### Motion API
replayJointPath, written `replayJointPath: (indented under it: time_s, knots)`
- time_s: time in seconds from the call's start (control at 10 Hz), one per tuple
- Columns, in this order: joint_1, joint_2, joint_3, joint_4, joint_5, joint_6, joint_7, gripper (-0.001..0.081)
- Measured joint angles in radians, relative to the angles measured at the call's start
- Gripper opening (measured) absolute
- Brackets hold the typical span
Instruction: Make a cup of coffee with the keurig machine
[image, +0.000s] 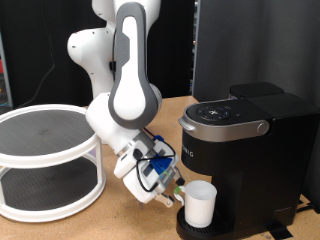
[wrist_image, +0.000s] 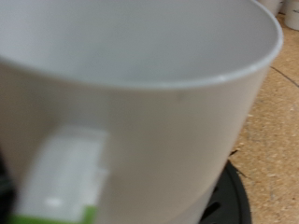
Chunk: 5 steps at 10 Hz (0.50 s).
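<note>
1. Two-tier white round shelf (image: 45, 160), at the exterior view's left, well apart from the fingers.
2. White robot arm (image: 128, 80), bent down toward the tabletop (image: 110, 220).
3. Gripper (image: 172, 192), tilted low, its fingertips right at the cup's handle side; the fingers are about half open, not gripping; whether they are opening or closing cannot be told.
4. The cup (image: 200, 203) (wrist_image: 149, 103), upright on the round drip tray (wrist_image: 229, 201), just ahead of the fingers; its handle (wrist_image: 61, 177) faces the wrist camera.
5. The keurig machine (image: 245, 150), lid down, directly beyond the cup.
</note>
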Motion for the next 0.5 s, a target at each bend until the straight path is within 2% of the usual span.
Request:
replayJointPath:
  time_s: [0.1, 0.3, 0.4, 0.5]
  knots:
    - [-0.008, -0.036, -0.006, -0.02, -0.061, -0.01, 0.057, 0.0797]
    - [-0.027, -0.112, -0.025, -0.059, -0.195, -0.034, 0.158, 0.0801]
    - [-0.033, -0.155, -0.029, -0.087, -0.234, -0.04, 0.184, 0.0801]
    - [-0.033, -0.151, -0.029, -0.086, -0.233, -0.039, 0.184, 0.0801]
